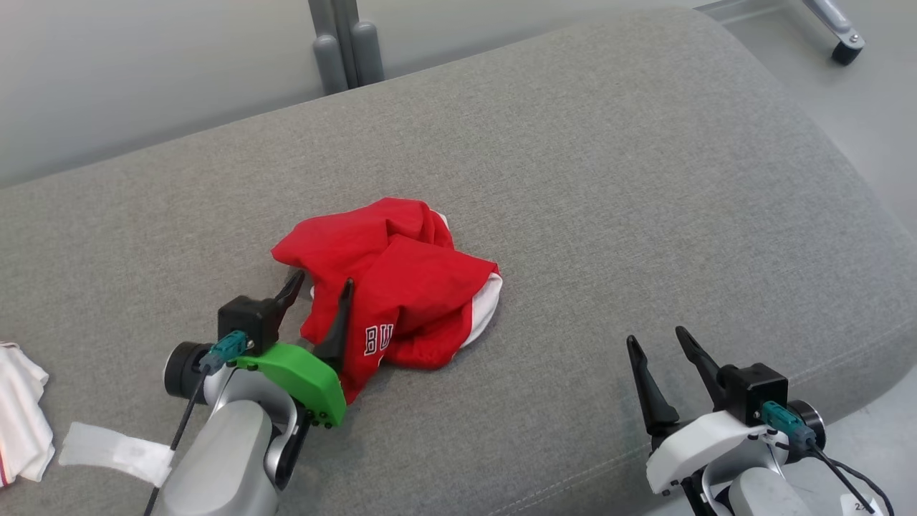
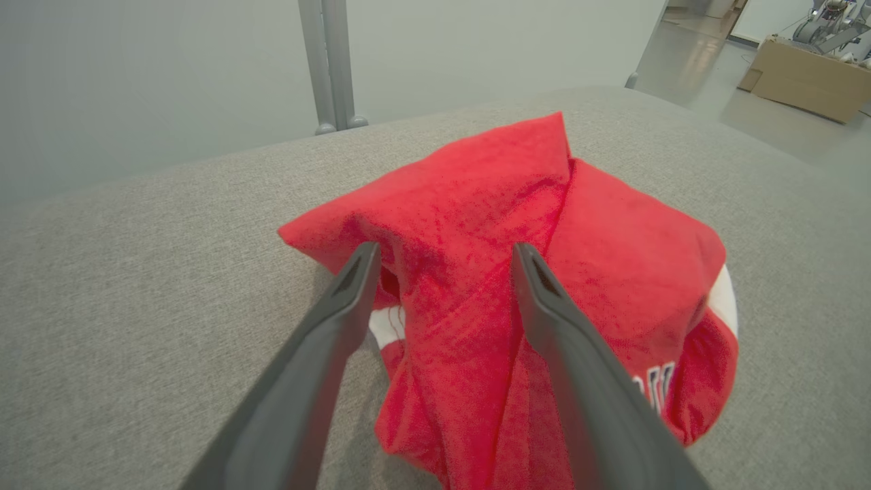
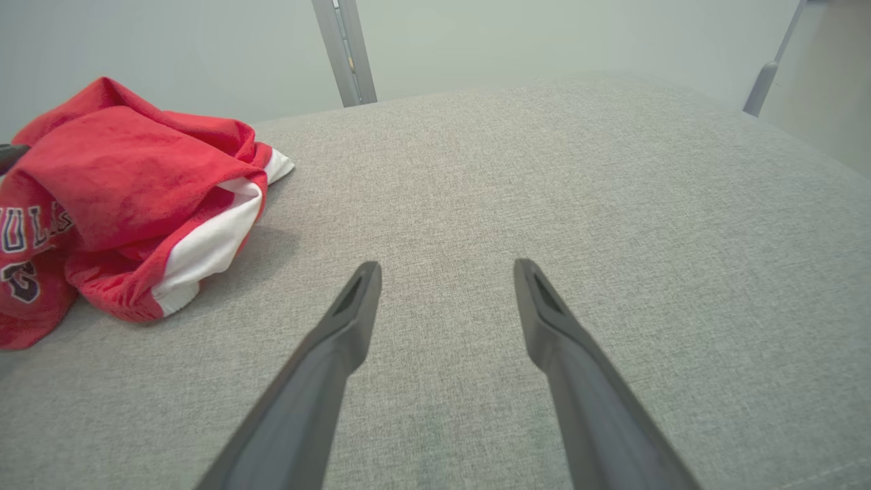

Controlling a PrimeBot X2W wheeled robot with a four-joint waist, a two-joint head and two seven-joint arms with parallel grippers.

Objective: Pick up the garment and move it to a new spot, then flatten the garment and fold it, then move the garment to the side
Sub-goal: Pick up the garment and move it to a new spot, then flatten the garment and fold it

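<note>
A crumpled red garment (image 1: 401, 287) with white trim and dark lettering lies in a heap on the grey cushion (image 1: 645, 179), left of centre. My left gripper (image 1: 322, 283) stands open at the heap's near-left edge, its fingers astride a raised fold of red cloth (image 2: 463, 272) without pinching it. In the left wrist view the garment (image 2: 578, 272) bulges up between and beyond the fingers. My right gripper (image 1: 655, 344) is open over bare cushion at the lower right, well apart from the garment (image 3: 136, 197), which lies at the left of the right wrist view.
A white cloth (image 1: 21, 423) lies at the cushion's near-left edge, and a white tag hangs on my left arm's cable. A grey post (image 1: 347, 46) rises behind the cushion. A caster wheel (image 1: 847, 50) stands on the floor at the far right.
</note>
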